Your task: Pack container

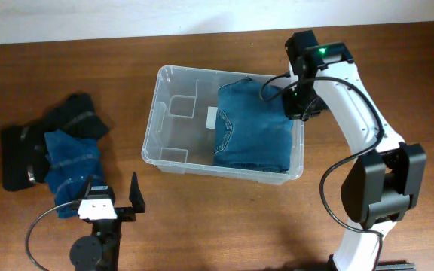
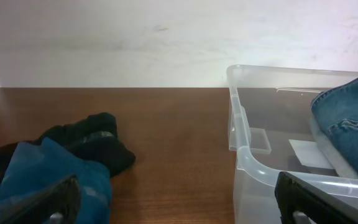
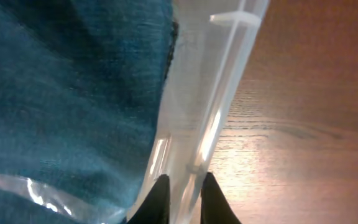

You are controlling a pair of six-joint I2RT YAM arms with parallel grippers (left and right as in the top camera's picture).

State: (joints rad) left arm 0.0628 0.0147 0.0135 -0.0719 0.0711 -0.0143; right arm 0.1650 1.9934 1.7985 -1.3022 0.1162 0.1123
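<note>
Dark and blue clothes lie heaped on the wooden table.

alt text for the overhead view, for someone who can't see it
A clear plastic container sits on a wooden table, folded blue jeans filling its right half, with the right tool at its right rim. To its left lies a pile of dark and blue clothes, the open left tool near it.
</note>
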